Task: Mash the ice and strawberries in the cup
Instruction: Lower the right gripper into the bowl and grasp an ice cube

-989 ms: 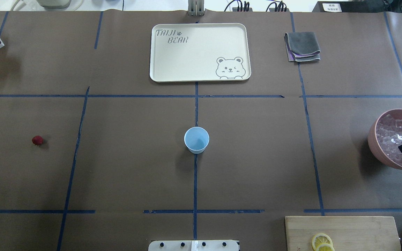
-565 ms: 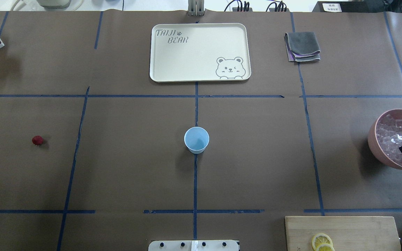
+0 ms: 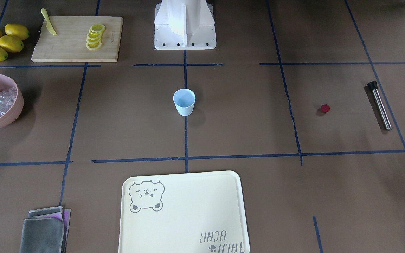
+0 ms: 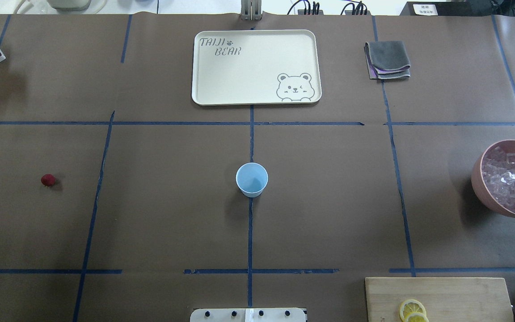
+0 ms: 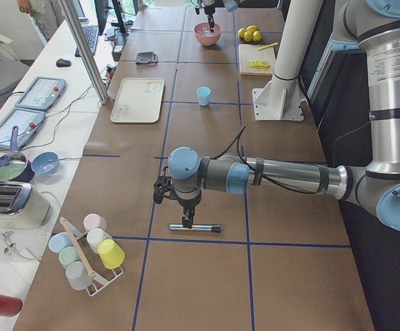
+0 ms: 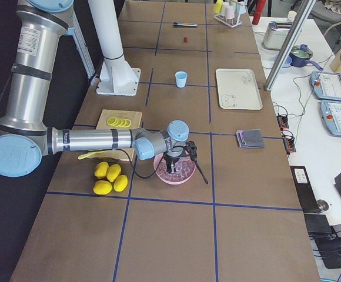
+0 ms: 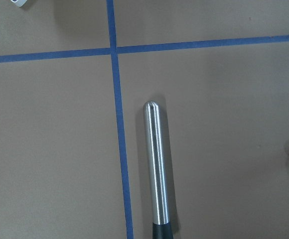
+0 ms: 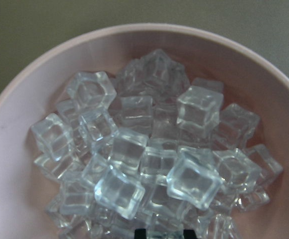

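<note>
Pale blue cup point(image 4: 251, 179) upright at table centre, on blue tape line. Strawberry point(image 4: 48, 180) on table, well off to robot's left of cup, near steel muddler point(image 7: 157, 169) lying flat. Ice point(image 8: 144, 149) heaped in pink bowl point(image 4: 479, 179) at robot's far right. Right gripper point(image 8: 164, 234) low over ice heap, fingertips apart. Left gripper point(image 5: 185, 219) hangs over muddler; fingers apart or together, cannot tell.
</note>
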Robot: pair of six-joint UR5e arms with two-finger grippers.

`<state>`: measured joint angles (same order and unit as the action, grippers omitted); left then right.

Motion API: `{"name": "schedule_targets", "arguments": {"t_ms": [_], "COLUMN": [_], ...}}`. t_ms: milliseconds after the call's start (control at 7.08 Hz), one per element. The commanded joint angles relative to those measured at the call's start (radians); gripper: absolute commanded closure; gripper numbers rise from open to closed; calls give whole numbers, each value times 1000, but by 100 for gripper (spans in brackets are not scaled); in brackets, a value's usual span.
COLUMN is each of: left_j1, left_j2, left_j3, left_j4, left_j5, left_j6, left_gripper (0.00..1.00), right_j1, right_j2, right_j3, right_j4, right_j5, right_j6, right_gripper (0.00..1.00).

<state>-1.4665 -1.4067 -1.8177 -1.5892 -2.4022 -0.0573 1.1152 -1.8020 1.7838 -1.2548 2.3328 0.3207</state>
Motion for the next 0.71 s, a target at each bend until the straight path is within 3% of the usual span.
{"name": "schedule_targets", "arguments": {"t_ms": [0,283,565], "left_j1": [0,0,0], "left_j2": [0,0,0], "left_j3": [1,3,1], "left_j4": [0,0,0], "left_j5": [0,-14,-15], "left_j6": [1,1,1], "left_gripper": [0,0,0], "right_j1": [5,8,2], "right_j2": [-13,-60,-41], "right_j3": [25,124,177], "right_j4": [0,-1,2], "right_j5": [3,13,49], "right_j6": [-6,4,79], "right_gripper": [100,100,99]}}
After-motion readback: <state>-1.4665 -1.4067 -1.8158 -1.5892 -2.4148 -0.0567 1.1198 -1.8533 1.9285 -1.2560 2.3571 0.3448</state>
